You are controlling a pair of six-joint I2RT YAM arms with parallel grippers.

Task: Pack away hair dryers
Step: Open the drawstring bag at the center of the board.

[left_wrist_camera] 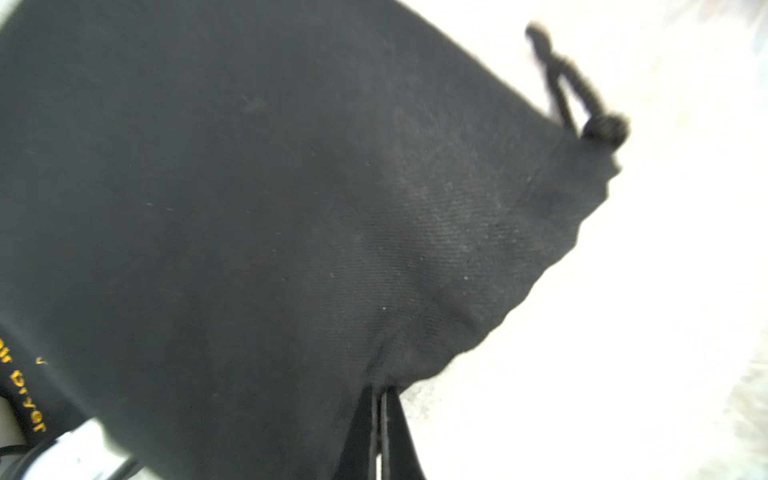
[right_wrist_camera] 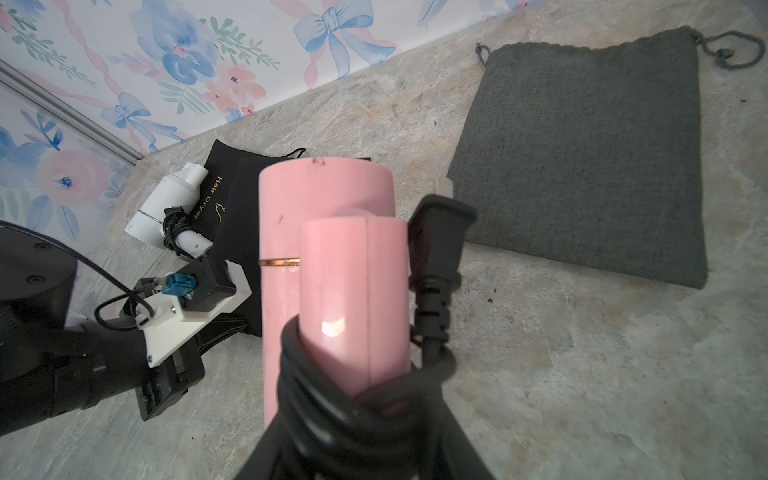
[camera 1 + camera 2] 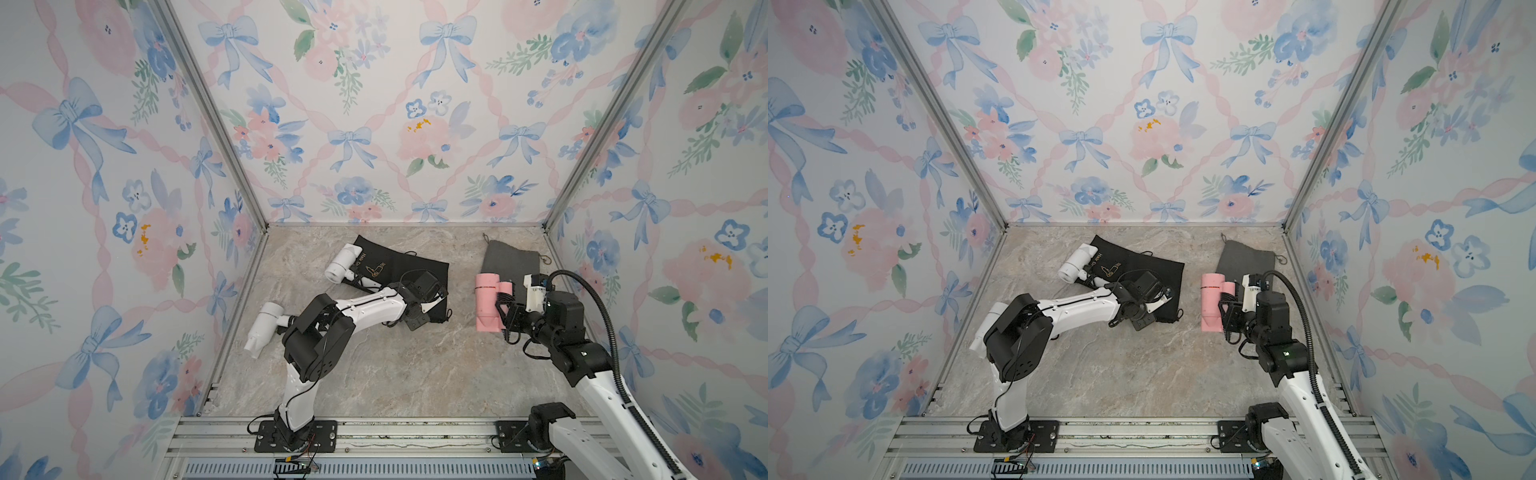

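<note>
Our left hand (image 1: 380, 432) is pinched shut on the hem of the flat black pouch (image 1: 249, 208). Our right hand (image 2: 365, 424) grips the pink hair dryer (image 2: 324, 199) near the flat grey pouch (image 2: 582, 158). A white hair dryer (image 3: 343, 262) rests partly on the black pouch.

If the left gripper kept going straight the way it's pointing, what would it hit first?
The black pouch: the left gripper is shut on its hem, with cloth straight ahead. What lies beyond, I can't judge.
</note>
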